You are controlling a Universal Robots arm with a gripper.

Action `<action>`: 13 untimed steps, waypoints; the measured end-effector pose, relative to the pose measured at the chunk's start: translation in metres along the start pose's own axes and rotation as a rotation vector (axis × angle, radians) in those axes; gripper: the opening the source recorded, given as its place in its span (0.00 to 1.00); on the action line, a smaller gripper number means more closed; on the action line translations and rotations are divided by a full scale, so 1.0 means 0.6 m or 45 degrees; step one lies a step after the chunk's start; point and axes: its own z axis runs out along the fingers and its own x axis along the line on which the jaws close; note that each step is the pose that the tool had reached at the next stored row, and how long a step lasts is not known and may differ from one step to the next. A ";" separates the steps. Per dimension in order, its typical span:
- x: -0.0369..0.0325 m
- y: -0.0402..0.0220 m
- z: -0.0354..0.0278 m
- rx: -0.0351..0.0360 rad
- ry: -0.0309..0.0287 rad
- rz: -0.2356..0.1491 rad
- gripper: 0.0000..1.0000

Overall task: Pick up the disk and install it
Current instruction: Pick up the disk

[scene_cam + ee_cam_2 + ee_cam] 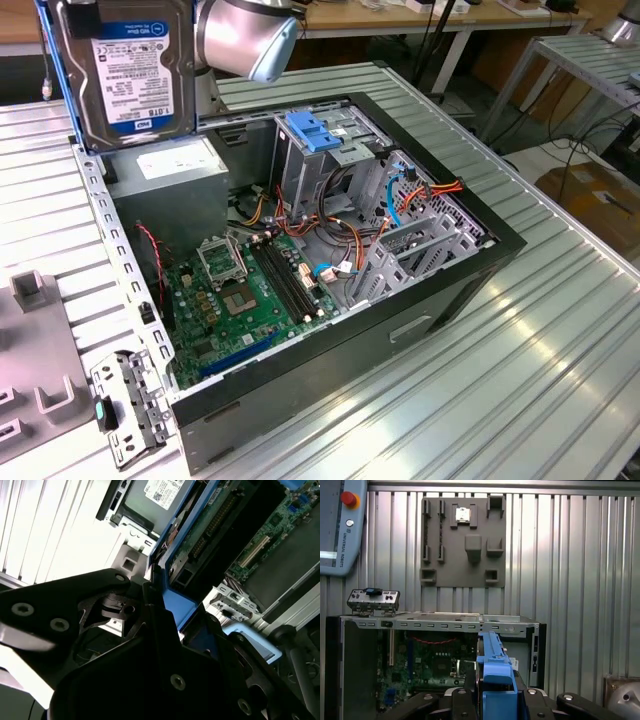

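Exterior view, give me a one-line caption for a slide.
The arm holds the disk upright, label facing the camera, above the open computer case with its motherboard exposed.

Ribbed metal tabletop (560, 340), wooden workbench (372, 14) behind, cardboard box (596, 196) on floor

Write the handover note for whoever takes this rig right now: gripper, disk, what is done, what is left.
Gripper: shut on the disk, clamping its blue rail.
Disk: held upright in the air, label facing the exterior view, above the power supply end of the open computer case.
Done: pickup. The disk is off the table.
Left: install. The disk is not yet in the case. The pale blue bracket sits on top of the drive cage inside the case.
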 end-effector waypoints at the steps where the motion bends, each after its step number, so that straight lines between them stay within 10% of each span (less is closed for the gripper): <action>1: 0.000 -0.003 0.000 -0.0001 0.0001 0.000 0.37; 8: 0.002 -0.026 0.000 0.0000 0.0000 0.000 0.37; 13: 0.024 -0.028 0.001 0.0000 0.0000 0.000 0.37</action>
